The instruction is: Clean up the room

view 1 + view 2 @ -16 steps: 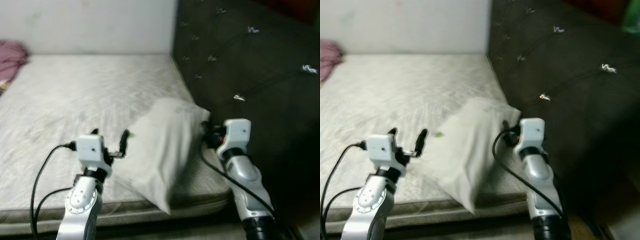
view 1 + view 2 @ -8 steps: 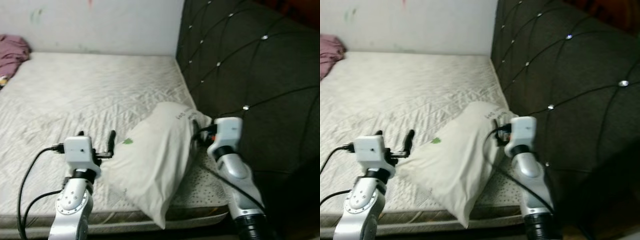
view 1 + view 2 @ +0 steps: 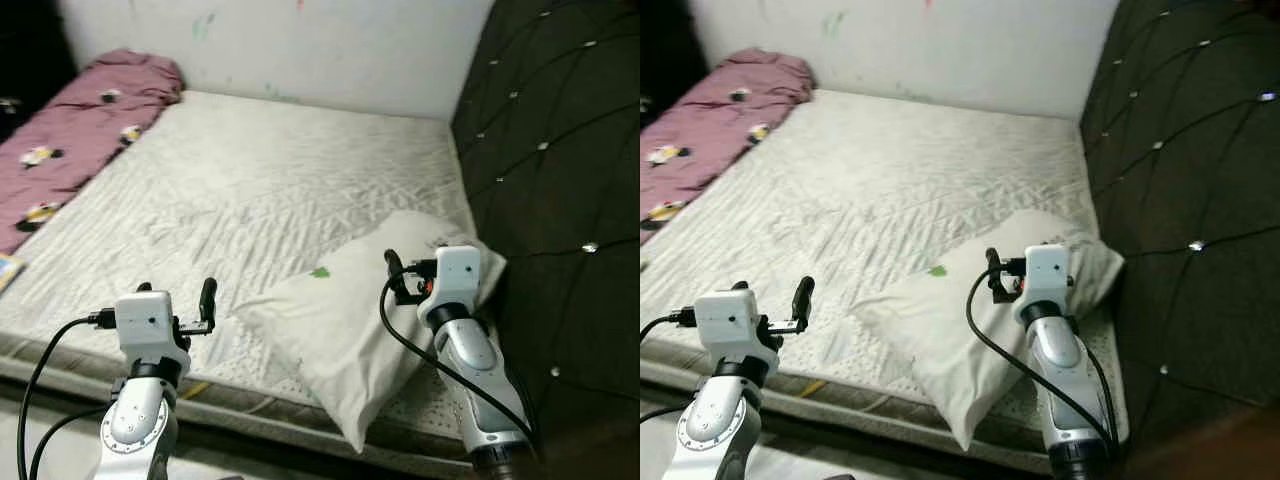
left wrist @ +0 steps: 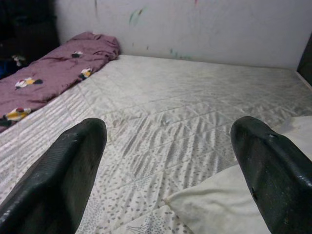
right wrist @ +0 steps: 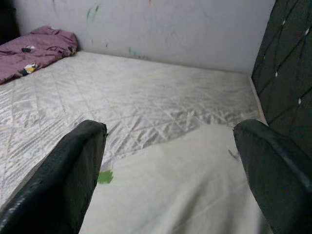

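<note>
Lower right of the frame, the pillow (image 3: 360, 330) lies askew on the mattress (image 3: 250, 190) by the headboard (image 3: 560, 150), both the left gripper (image 3: 176, 305) and right gripper (image 3: 392, 280) spread wide and empty — looks soft, light and floppy, so I'd pinch a corner or edge.

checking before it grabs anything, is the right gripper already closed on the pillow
No, the right gripper has its two black fingers spread wide apart above the white pillow, gripping nothing.
</note>
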You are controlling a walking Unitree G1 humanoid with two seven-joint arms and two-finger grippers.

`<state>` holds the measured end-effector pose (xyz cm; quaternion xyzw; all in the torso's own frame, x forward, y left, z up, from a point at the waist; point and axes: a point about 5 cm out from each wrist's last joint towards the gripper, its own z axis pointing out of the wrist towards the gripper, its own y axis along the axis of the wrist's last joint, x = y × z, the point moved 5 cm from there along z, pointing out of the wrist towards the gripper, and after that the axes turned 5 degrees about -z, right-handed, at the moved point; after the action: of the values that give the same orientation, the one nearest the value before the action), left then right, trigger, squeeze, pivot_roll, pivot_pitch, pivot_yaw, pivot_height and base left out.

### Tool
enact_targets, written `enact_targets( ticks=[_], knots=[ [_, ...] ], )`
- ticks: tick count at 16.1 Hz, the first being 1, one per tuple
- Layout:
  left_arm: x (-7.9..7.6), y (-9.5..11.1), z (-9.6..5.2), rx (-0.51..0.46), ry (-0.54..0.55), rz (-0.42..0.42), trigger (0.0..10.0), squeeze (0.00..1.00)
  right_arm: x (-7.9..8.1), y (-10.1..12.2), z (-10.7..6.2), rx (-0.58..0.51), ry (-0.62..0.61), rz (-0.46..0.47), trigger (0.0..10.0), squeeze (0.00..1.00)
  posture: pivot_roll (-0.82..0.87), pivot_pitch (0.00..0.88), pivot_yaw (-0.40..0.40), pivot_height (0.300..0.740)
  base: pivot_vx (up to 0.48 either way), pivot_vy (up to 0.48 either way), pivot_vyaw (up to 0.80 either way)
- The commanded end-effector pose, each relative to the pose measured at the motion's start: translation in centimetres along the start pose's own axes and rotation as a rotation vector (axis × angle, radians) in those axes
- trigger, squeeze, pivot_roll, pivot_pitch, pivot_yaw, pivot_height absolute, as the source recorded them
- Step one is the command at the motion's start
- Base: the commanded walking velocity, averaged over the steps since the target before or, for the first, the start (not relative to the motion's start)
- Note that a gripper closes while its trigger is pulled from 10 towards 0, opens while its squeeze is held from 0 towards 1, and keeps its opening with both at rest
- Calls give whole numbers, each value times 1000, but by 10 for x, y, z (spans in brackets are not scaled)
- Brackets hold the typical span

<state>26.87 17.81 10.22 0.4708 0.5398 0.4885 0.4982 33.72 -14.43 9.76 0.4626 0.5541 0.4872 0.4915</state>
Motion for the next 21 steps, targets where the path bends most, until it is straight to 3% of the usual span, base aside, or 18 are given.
enact_targets(
  ticks=[1,4,7,17,21],
  knots=[
    [-3,5,-1,-11,-2,15,10000,0,-9,4,-3,-12,-38,8,10000,0,-24,0,-17,740,0,0,0],
    [-1,6,2,-8,-7,-40,10000,0,-11,5,-2,-5,-52,15,10000,0,-27,15,-18,740,0,0,0],
    [-3,13,7,-39,-17,-9,10000,0,-9,6,-1,-7,-42,19,10000,0,-28,21,-23,736,0,0,0],
    [-3,14,11,-45,-13,10,10000,0,-6,8,0,-10,-28,27,10000,0,-33,16,-19,640,0,0,0],
    [-6,15,14,-47,-14,12,10000,0,-5,7,1,-4,-22,24,10000,0,-32,13,-22,640,0,0,0]
  ],
)
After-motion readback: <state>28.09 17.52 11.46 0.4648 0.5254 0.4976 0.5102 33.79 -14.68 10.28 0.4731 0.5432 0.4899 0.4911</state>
